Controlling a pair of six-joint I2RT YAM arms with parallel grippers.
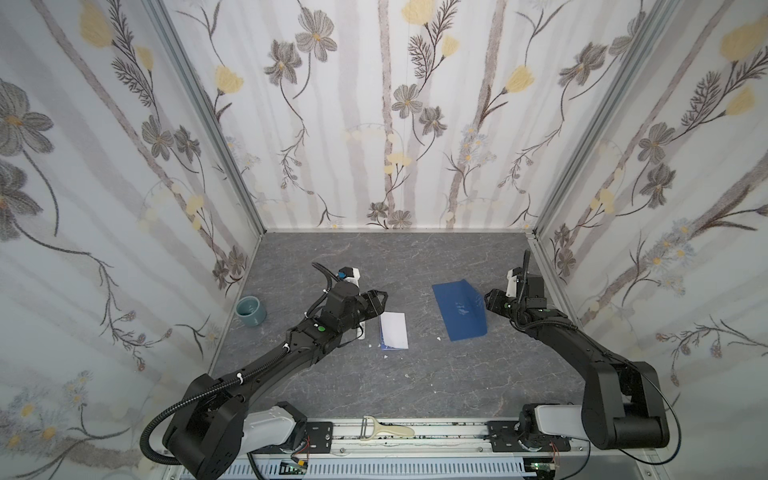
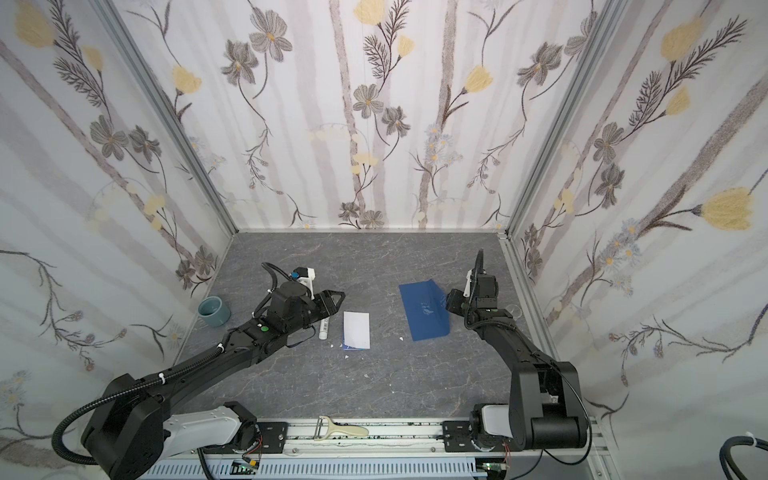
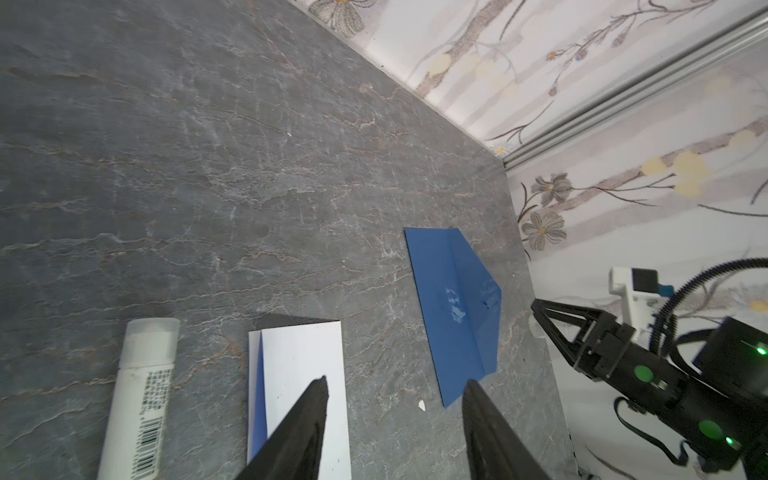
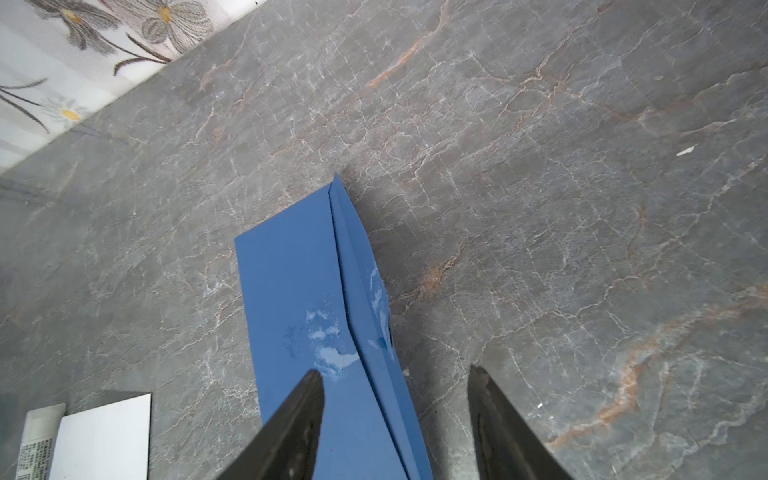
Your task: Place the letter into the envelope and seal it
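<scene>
2 arms reach inward, left hand (image 3: 395, 380) spread apart near the letter (image 1: 395, 330), right hand (image 4: 395, 370) spread apart beside the envelope (image 1: 459, 309).

Both top views look steeply down from high at six o'clock, facing twelve, over the whole table (image 1: 415, 257). The left wrist camera, low and close, faces two o'clock; the right faces ten. Both share envelope (image 4: 299, 291) and letter (image 3: 303, 361).
</scene>
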